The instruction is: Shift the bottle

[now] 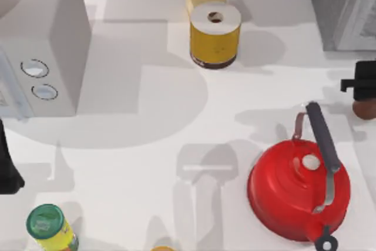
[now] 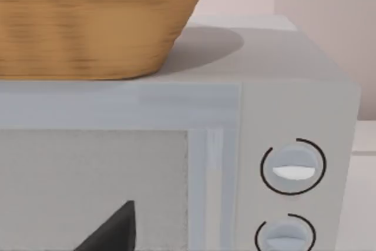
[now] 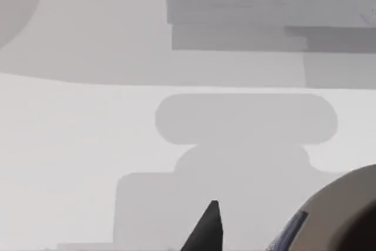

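The right gripper (image 1: 359,80) sat at the table's (image 1: 141,168) right edge, a dark block reaching in from the side, and I could not tell whether it was gripping. A small reddish-brown rounded form touching its lower side was most likely the bottle (image 1: 365,109), at the far right just above the red kettle (image 1: 299,189); its cap and label could not be made out. In the right wrist view a pale rounded object (image 3: 343,216) sat close beside 1 dark fingertip (image 3: 205,230), possibly the same bottle, though that was uncertain. To do this step well, the grasp should be confirmed secure around the body first, then the bottle kept upright and carried clear of the kettle's raised handle (image 1: 323,136). The right arm reached in low and level from the right. The left arm (image 1: 7,166) was parked at the left edge below the microwave (image 1: 35,57), its camera facing the microwave door and the basket (image 2: 88,22) on top.
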### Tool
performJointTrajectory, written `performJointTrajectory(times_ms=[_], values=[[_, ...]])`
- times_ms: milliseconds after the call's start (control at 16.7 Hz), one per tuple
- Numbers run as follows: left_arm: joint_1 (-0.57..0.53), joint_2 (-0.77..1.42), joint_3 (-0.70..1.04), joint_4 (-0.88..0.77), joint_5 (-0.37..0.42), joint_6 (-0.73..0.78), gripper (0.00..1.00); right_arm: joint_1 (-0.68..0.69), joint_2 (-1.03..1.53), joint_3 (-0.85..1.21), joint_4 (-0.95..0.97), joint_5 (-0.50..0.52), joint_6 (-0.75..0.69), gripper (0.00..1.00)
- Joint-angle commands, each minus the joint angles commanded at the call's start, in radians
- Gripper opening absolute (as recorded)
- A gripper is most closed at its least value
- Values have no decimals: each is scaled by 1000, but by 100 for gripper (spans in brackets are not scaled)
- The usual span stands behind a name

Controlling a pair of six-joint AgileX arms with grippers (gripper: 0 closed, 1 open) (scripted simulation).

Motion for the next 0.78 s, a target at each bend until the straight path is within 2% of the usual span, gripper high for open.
performJointTrajectory(times_ms=[300, 780], values=[[0, 0, 0, 0, 0, 0, 100, -2, 16, -4, 18, -1, -1, 0], [0, 0, 0, 0, 0, 0, 100, -2, 16, -4, 18, -1, -1, 60]])
